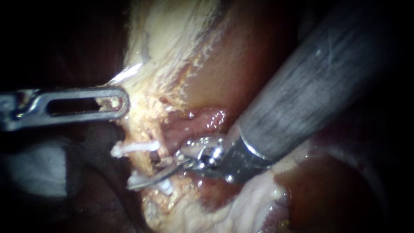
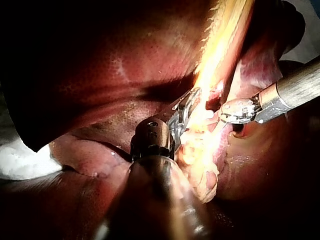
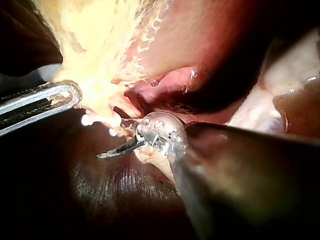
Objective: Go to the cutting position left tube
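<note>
A thin pale tube (image 1: 152,167) runs down through yellow fatty tissue and carries two white clips, one higher (image 1: 136,147) and one lower (image 1: 166,186). My right instrument (image 1: 134,183) comes in from the upper right on a thick grey shaft. Its slim curved blades reach across the tube between the clips, a narrow gap showing between them. The right wrist view shows those blades (image 3: 109,153) just under the white clips (image 3: 100,120). My left instrument (image 1: 123,103), with a slotted jaw, is shut on the yellow fatty tissue (image 1: 142,92) and holds it out to the left.
A pink fold of tissue (image 1: 196,121) lies just above the right instrument's wrist. Dark liver (image 1: 99,207) fills the lower left, with a white gauze-like patch (image 1: 34,168) beside it. Pale tissue (image 1: 258,196) lies under the right shaft.
</note>
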Motion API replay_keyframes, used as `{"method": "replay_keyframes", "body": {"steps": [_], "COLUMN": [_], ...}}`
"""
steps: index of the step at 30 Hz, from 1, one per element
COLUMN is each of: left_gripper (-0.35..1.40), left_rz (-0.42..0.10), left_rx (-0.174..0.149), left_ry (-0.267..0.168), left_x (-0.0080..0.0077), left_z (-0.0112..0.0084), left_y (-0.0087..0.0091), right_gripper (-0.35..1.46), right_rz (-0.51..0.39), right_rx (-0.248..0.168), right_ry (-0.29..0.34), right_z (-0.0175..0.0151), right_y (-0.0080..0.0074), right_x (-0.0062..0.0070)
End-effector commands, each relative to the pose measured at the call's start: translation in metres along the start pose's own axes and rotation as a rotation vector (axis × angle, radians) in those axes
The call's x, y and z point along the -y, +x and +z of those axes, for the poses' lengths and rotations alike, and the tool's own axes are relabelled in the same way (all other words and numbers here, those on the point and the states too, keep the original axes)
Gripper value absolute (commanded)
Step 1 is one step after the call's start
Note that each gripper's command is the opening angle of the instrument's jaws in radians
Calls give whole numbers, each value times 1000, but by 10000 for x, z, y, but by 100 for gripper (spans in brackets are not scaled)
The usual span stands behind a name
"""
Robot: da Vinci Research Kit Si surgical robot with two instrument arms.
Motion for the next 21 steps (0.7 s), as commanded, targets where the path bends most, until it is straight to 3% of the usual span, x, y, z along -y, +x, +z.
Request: {"method": "replay_keyframes", "body": {"steps": [1,6,21], "left_gripper": [-28,-28,-28], "left_rz": [0,0,0], "left_rx": [0,0,0], "left_ry": [1,0,0], "left_x": [0,0,1], "left_z": [1,1,2], "left_y": [0,0,0], "right_gripper": [140,140,136], "right_rz": [-5,-20,-21], "right_rx": [0,-9,-25], "right_ry": [6,33,22], "right_z": [1,9,34], "right_y": [1,4,11], "right_x": [0,-3,-19]}}
